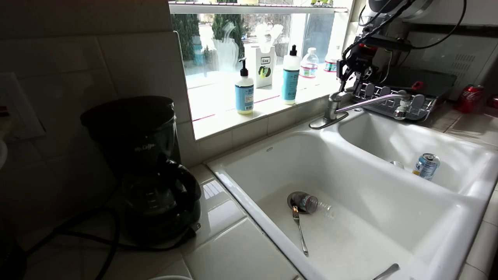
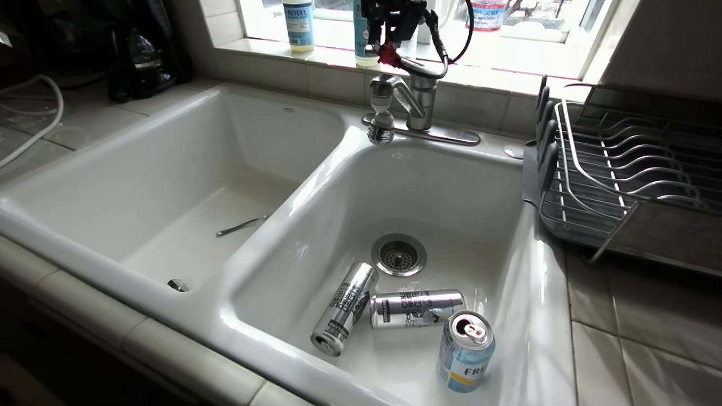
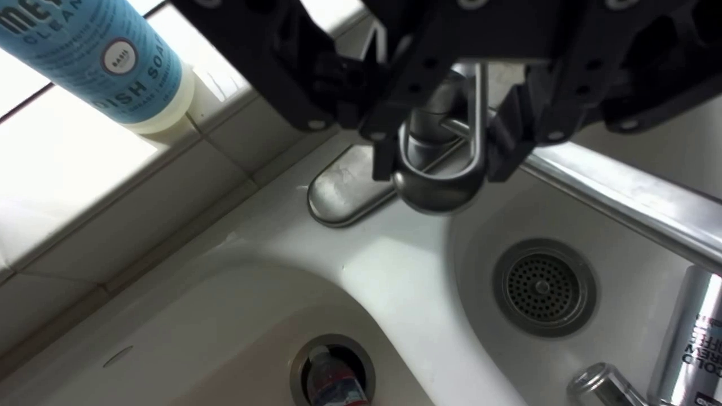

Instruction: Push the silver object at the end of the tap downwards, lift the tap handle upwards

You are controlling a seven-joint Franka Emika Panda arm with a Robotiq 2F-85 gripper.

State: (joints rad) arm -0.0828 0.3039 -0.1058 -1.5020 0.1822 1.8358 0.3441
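The silver tap stands at the back of the double sink. Its looped tap handle [image 3: 437,192] shows in the wrist view, with its rounded end toward the camera; it also shows in an exterior view [image 2: 420,67]. My gripper [image 3: 441,166] has one finger on each side of the handle, and both pads appear to touch it. The silver object [image 2: 381,131] at the end of the spout hangs pointing downward; it shows in both exterior views [image 1: 400,112] and is out of the wrist view. The spout [image 3: 637,192] runs off to the right in the wrist view.
Soap bottles [image 1: 244,93] stand on the window sill behind the tap. A dish rack [image 2: 632,169] is beside the sink. Cans [image 2: 465,352] lie or stand in the small basin. A fork [image 1: 299,229] and a plastic bottle [image 1: 311,204] lie in the large basin.
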